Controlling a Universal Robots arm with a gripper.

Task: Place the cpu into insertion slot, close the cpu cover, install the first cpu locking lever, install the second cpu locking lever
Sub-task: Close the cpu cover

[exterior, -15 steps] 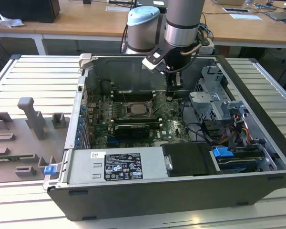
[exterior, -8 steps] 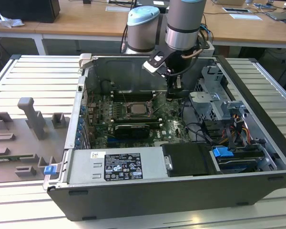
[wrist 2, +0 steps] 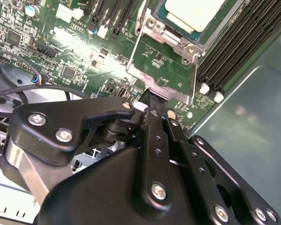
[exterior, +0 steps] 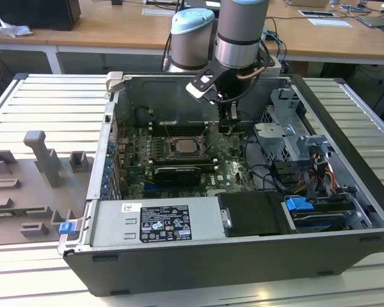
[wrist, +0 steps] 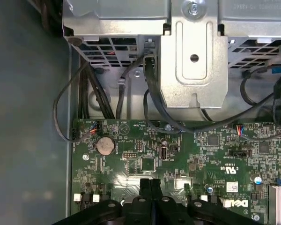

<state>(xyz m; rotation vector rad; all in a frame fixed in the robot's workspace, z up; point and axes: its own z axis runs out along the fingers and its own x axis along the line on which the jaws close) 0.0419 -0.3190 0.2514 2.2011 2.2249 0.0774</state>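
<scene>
The claw [wrist 2: 150,98], closed together, is seemingly touching the free edge of the cpu cover [wrist 2: 166,90], a thin, stiff hinged plate best pushed there.

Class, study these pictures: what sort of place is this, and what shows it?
Probably a robotics lab or workshop: a robot arm reaches into an open computer case on a slatted metal table, with wooden office desks behind.
</scene>
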